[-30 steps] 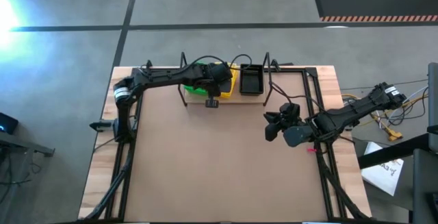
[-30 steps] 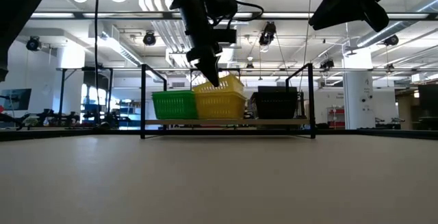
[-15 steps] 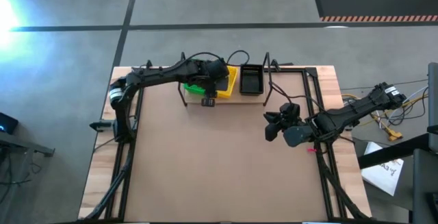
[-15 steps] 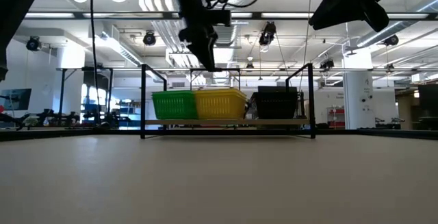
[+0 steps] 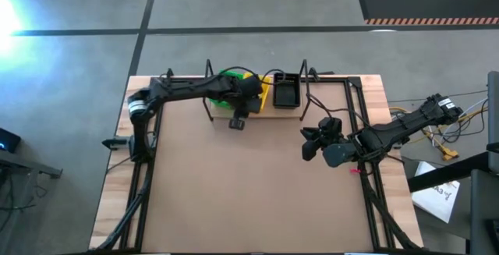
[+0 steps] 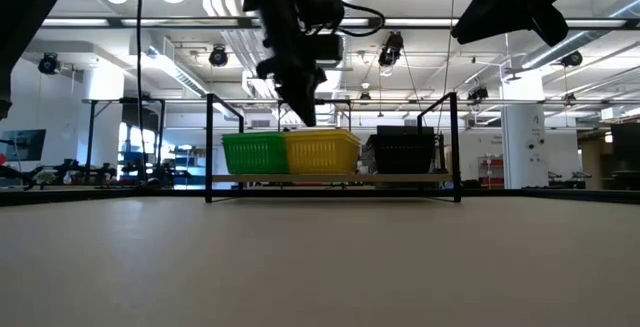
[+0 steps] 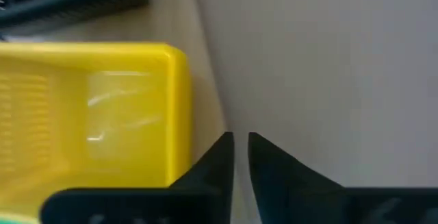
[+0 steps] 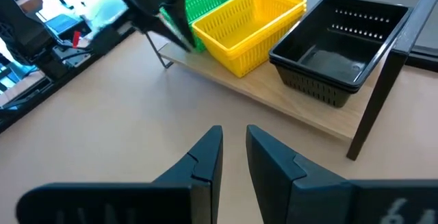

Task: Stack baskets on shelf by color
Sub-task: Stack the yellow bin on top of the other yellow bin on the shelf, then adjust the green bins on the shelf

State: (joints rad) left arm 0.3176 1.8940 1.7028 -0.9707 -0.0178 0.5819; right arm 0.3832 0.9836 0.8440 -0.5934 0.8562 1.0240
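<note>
The shelf (image 6: 330, 179) stands at the table's far side. On its board, in a row, stand green baskets (image 6: 255, 153), yellow baskets (image 6: 322, 152) and black baskets (image 6: 403, 152), level on their bottoms. My left gripper (image 5: 236, 122) hangs just above and in front of the yellow baskets (image 7: 102, 107), fingers pointing down with only a narrow slit between them, holding nothing. My right gripper (image 5: 309, 142) hovers high over the table's right half, empty, its fingers (image 8: 233, 138) close together, facing the shelf (image 8: 287, 107).
Black wire uprights (image 6: 209, 147) (image 6: 457, 147) stand at both ends of the shelf. The brown tabletop (image 5: 249, 193) lies bare in front of the shelf. Cables and papers (image 5: 437, 193) lie off the table's right edge.
My left gripper has let go of the yellow basket, risen, then come a little toward the near edge and down. The yellow basket, tilted one second ago with its near side raised at the gripper, now sits level on the yellow stack.
</note>
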